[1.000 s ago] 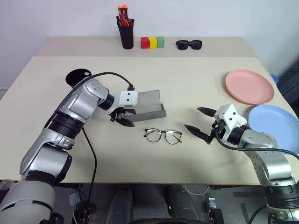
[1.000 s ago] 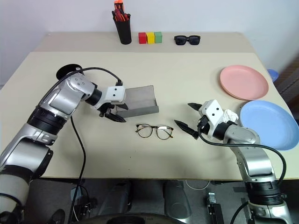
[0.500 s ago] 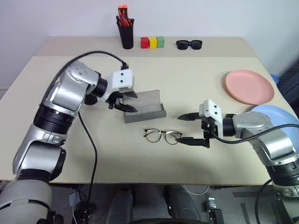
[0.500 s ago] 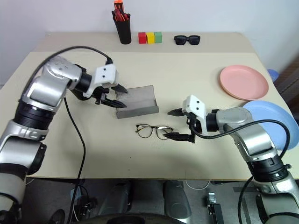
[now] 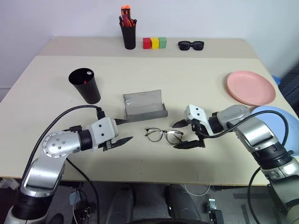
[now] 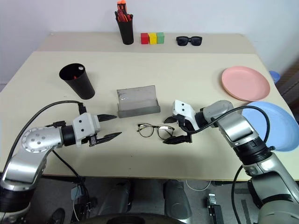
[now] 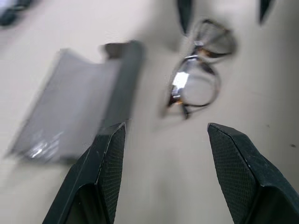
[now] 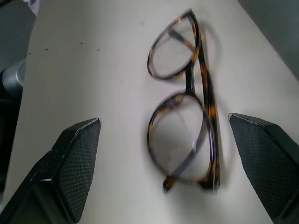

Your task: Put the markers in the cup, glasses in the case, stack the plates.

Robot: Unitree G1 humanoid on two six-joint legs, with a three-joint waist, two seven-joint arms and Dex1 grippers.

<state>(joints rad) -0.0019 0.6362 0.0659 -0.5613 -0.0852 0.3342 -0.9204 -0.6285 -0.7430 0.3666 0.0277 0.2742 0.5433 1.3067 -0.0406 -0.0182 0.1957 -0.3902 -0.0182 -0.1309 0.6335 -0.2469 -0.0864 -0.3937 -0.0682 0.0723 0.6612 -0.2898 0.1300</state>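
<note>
Black plastic, the cup (image 5: 86,85) stood at the table's (image 5: 196,70) left side with a red marker tip (image 5: 83,82) and something pale showing inside it; a second earlier the left arm had covered most of it. That arm had since pulled back toward the near edge. The left gripper (image 5: 122,130) now hung low over the tabletop, in front of the cup and left of the glasses, fingers parted and holding nothing, whereas before it had been at the case's left end.

Grey and hinged, the case (image 5: 144,106) lay open in the middle of the table, in the same place as before. Just in front of it, apart from it, the glasses (image 5: 163,135) rested folded on the tabletop, unmoved.

The right gripper (image 5: 183,134) had swung in from the right and turned to point left. Its wide-open fingers now flanked the glasses' right end, one at the far side and one at the near side, not yet closed on the frame.

Farther right, the pink plate (image 5: 251,87) and the blue plate (image 5: 279,124) lay side by side, unstacked, as earlier.
</note>
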